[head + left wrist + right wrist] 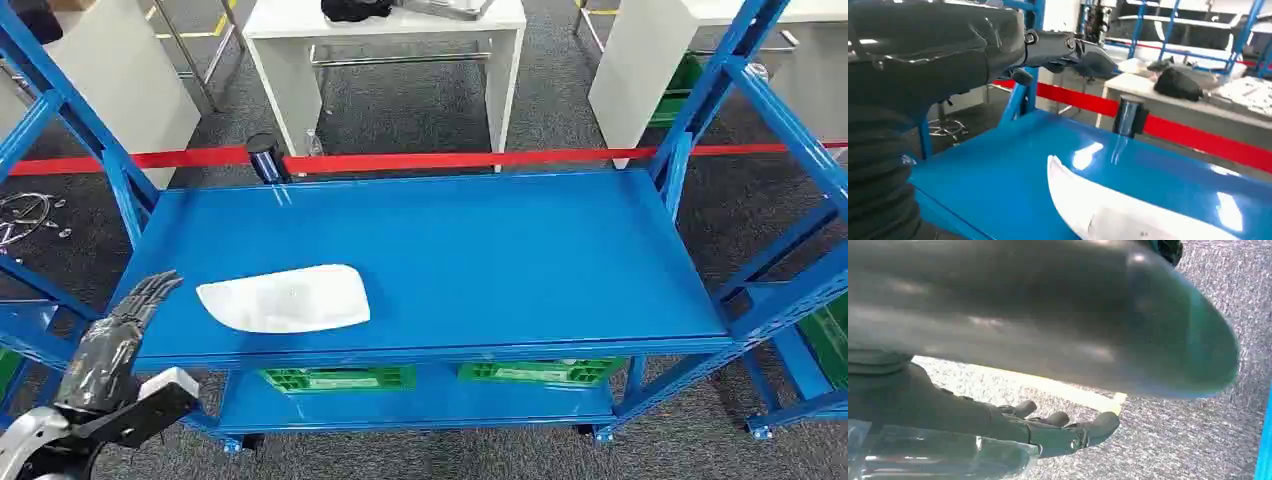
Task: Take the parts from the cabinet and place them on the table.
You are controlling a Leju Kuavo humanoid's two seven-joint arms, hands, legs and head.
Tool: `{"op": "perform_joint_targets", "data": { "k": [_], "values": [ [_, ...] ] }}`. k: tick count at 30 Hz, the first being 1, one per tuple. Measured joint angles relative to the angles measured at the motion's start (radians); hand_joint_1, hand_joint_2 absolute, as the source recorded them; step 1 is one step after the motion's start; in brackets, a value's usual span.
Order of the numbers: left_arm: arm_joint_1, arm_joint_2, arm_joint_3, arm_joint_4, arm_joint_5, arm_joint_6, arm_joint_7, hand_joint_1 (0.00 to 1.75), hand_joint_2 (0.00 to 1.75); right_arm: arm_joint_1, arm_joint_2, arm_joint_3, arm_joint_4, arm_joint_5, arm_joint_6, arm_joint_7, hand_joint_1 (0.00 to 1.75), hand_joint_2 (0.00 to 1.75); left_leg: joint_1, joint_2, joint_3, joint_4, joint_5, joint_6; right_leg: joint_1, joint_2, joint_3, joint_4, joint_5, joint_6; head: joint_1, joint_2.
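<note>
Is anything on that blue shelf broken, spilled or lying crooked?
Nothing looks damaged or spilled. A single white part lies flat on the blue shelf near its front left corner, slightly slanted to the edge. The left hand hovers just beside it, fingers apart, holding nothing.

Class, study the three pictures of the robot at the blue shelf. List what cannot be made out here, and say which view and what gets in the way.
1. Green crates: head view, contents hidden by the blue shelf above.
2. White part: left wrist view, far end cut off by the picture's edge.
3. Right hand: right wrist view, a blurred grey cover fills much of the picture; whether the clear thing beside it is held is unclear.
4. Left hand: head view, fingertips too small to judge contact with the shelf.
</note>
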Motion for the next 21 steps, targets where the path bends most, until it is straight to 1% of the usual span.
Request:
{"op": "perform_joint_targets", "data": {
  "k": [1,2,3,4,5,6,7,8,9,10,11,12,13,14,15,16,17,18,19,21],
  "values": [
    [-0.01,0.004,-0.008,0.015,-0.002,-0.003,-0.004,0.0,1.75,0.0,0.0,-0.001,0.0,0.001,0.0,-0.001,0.0,0.0,0.0,0.0,0.041,-0.087,0.045,0.004,0.0,0.002,0.003,0.0,-0.002,0.003,0.0,0.0],
    [-0.025,0.01,-0.016,0.03,-0.007,-0.006,-0.008,0.0,1.75,0.0,0.0,-0.002,0.0,0.003,0.0,-0.001,0.0,0.0,-0.002,0.0,0.089,-0.182,0.084,0.011,0.001,0.003,0.006,-0.001,-0.002,0.003,0.0,0.0],
    [-0.042,0.015,-0.024,0.045,-0.012,-0.009,-0.011,0.0,1.75,-0.001,0.0,-0.002,0.0,0.005,-0.002,-0.002,0.0,0.0,-0.006,-0.001,0.102,-0.206,0.063,0.014,0.004,0.003,0.005,-0.001,-0.003,0.006,0.002,0.0],
    [-0.065,0.022,-0.04,0.074,-0.023,-0.014,-0.017,0.0,1.75,-0.005,0.0,-0.002,0.0,0.011,-0.006,-0.005,0.0,0.0,-0.011,-0.001,0.098,-0.208,0.069,0.019,0.006,0.003,0.001,-0.001,-0.002,0.012,0.001,0.0],
    [-0.083,0.028,-0.052,0.094,-0.034,-0.016,-0.019,0.0,1.75,-0.007,-0.002,-0.002,0.0,0.016,-0.009,-0.007,0.0,0.0,-0.014,-0.001,0.096,-0.207,0.068,0.021,0.004,0.003,0.0,-0.002,-0.002,0.019,0.001,0.0],
    [-0.104,0.033,-0.07,0.119,-0.046,-0.018,-0.021,0.0,1.75,-0.009,-0.002,-0.002,0.002,0.02,-0.013,-0.012,0.0,0.0,-0.016,-0.002,0.095,-0.207,0.068,0.026,0.001,0.002,0.001,-0.006,0.0,0.027,0.001,0.0],
    [-0.126,0.037,-0.084,0.146,-0.058,-0.022,-0.023,0.0,1.75,-0.015,-0.003,-0.002,0.005,0.025,-0.019,-0.019,0.0,0.0,-0.017,-0.003,0.099,-0.219,0.075,0.036,0.003,0.002,0.005,-0.012,0.003,0.034,0.0,0.0],
    [-0.144,0.04,-0.095,0.16,-0.066,-0.023,-0.024,0.0,1.75,-0.02,-0.005,-0.001,0.008,0.028,-0.02,-0.023,0.0,0.0,-0.004,-0.001,0.116,-0.239,0.087,0.044,0.001,0.002,-0.001,-0.002,-0.003,0.036,0.001,0.0],
    [-0.175,0.041,-0.118,0.191,-0.073,-0.025,-0.028,0.0,1.75,-0.028,-0.011,0.0,0.02,0.03,-0.022,-0.026,0.0,0.0,-0.01,-0.001,0.121,-0.248,0.092,0.05,0.004,0.002,-0.021,0.037,-0.025,0.032,0.003,0.0],
    [-0.199,0.042,-0.131,0.211,-0.075,-0.026,-0.029,0.0,1.75,-0.032,-0.016,0.0,0.027,0.031,-0.029,-0.027,0.0,0.0,-0.011,0.0,0.12,-0.249,0.096,0.056,0.004,0.002,-0.048,0.092,-0.05,0.026,0.004,0.0],
    [-0.226,0.042,-0.155,0.248,-0.082,-0.032,-0.033,0.0,1.75,-0.039,-0.024,0.0,0.041,0.031,-0.039,-0.031,0.0,0.0,-0.013,-0.001,0.119,-0.248,0.096,0.056,0.005,0.002,-0.101,0.196,-0.09,0.02,0.005,0.0],
    [-0.241,0.042,-0.173,0.273,-0.084,-0.033,-0.035,0.0,1.75,-0.043,-0.028,0.0,0.048,0.03,-0.045,-0.033,0.0,0.0,-0.016,0.0,0.118,-0.248,0.095,0.057,0.005,0.002,-0.143,0.275,-0.115,0.019,0.005,0.0],
    [-0.259,0.042,-0.191,0.297,-0.085,-0.033,-0.038,0.0,1.75,-0.044,-0.031,0.0,0.055,0.03,-0.052,-0.035,0.0,0.0,-0.017,0.0,0.119,-0.248,0.095,0.058,0.005,0.002,-0.169,0.322,-0.122,0.024,0.005,0.0],
    [-0.277,0.041,-0.205,0.318,-0.087,-0.034,-0.039,0.0,1.75,-0.044,-0.033,0.0,0.063,0.03,-0.057,-0.035,0.0,0.0,-0.018,-0.001,0.12,-0.247,0.094,0.058,0.005,0.002,-0.17,0.313,-0.11,0.031,0.005,0.0],
    [-0.298,0.04,-0.218,0.339,-0.088,-0.034,-0.039,0.0,1.75,-0.046,-0.035,0.0,0.068,0.029,-0.059,-0.035,0.0,0.0,-0.018,-0.003,0.121,-0.247,0.094,0.057,0.005,0.002,-0.143,0.252,-0.077,0.042,0.005,0.0],
    [-0.313,0.04,-0.229,0.358,-0.088,-0.034,-0.04,0.0,1.75,-0.048,-0.037,0.0,0.073,0.029,-0.06,-0.035,0.0,0.0,-0.018,-0.004,0.122,-0.245,0.092,0.056,0.004,0.001,-0.101,0.157,-0.036,0.051,0.006,0.0],
    [-0.326,0.039,-0.238,0.37,-0.088,-0.034,-0.04,0.0,1.75,-0.05,-0.041,0.001,0.076,0.028,-0.061,-0.035,0.0,0.0,-0.018,-0.004,0.123,-0.241,0.089,0.052,0.004,0.0,-0.052,0.052,0.003,0.056,0.006,0.0],
    [-0.336,0.039,-0.244,0.379,-0.088,-0.033,-0.042,0.0,1.75,-0.052,-0.043,0.001,0.077,0.028,-0.062,-0.035,0.0,0.0,-0.019,-0.004,0.12,-0.235,0.084,0.048,0.004,-0.002,-0.024,-0.013,0.02,0.051,0.006,0.0],
    [-0.35,0.039,-0.257,0.398,-0.088,-0.032,-0.042,0.0,1.75,-0.053,-0.045,0.001,0.08,0.027,-0.065,-0.035,0.0,0.0,-0.027,-0.004,0.116,-0.228,0.078,0.042,0.008,-0.001,-0.019,-0.015,0.027,0.035,0.004,0.0],
    [-0.362,0.039,-0.271,0.416,-0.087,-0.03,-0.044,0.0,1.75,-0.053,-0.045,0.001,0.081,0.026,-0.068,-0.035,0.0,0.0,-0.026,-0.004,0.116,-0.228,0.079,0.039,0.011,0.0,-0.022,-0.013,0.029,0.026,0.004,0.0]
  ]
}}
